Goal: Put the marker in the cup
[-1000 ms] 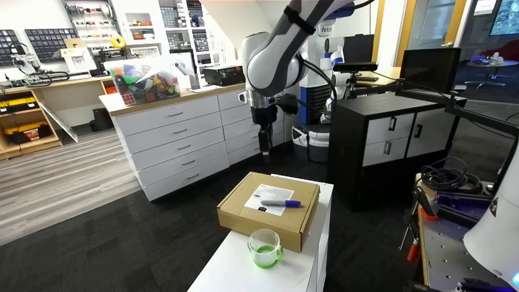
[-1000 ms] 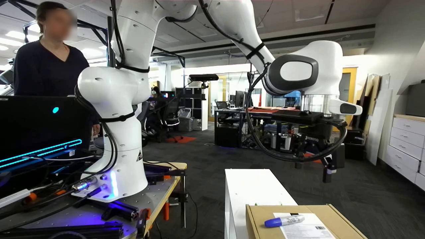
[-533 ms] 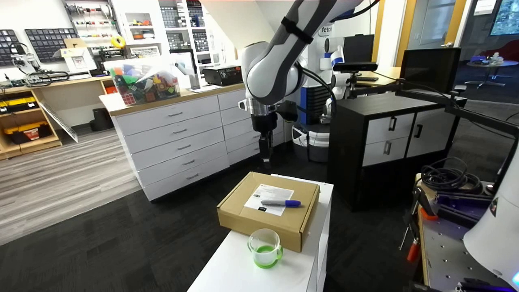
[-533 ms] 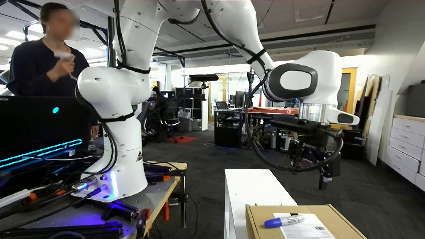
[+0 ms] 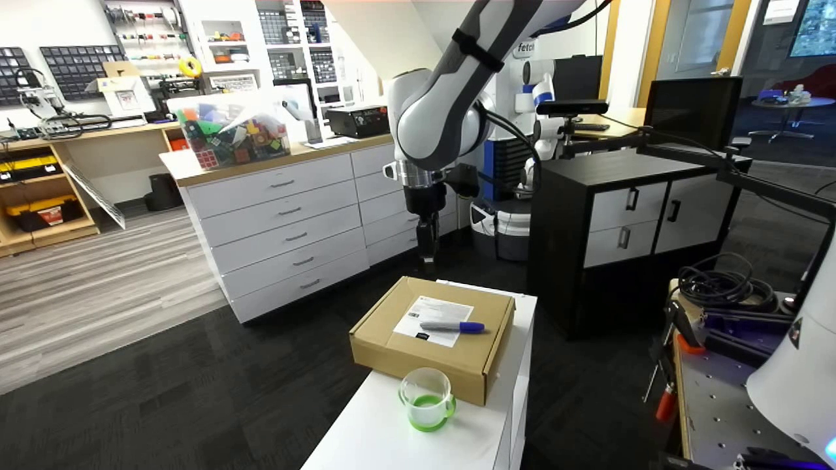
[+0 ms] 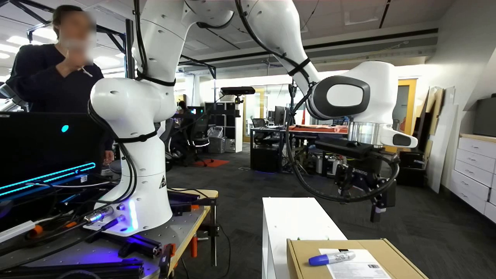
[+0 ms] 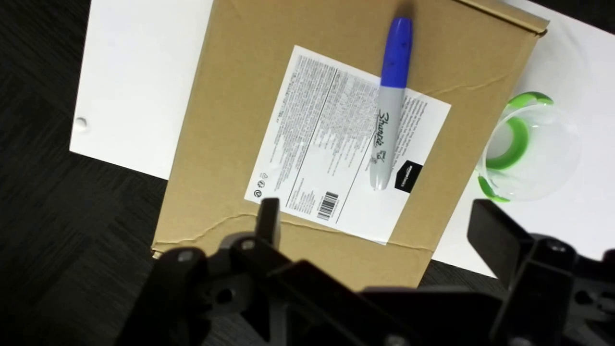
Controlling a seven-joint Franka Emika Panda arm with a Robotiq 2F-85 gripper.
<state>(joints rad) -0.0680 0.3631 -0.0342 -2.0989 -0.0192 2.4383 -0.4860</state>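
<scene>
We located the marker on top of the cardboard box, lying flat on its side. Its grey barrel rested across the white label, and its blue cap extended past the label's edge onto bare cardboard. We found the translucent cup standing upright on the white stand, just beside the box; we could not determine whether the two touched. A green ring was visible at the base of the cup, with green handle parts at its sides. In the wrist view, we noted that the gripper had its fingers spread wide, with a broad gap between the tips. In both exterior views, we observed the gripper suspended higher than the box top, with the fingers directed downward and well apart from the marker. In an exterior view, we also recorded a person standing behind a black panel with cyan lights, one arm bent upward.
</scene>
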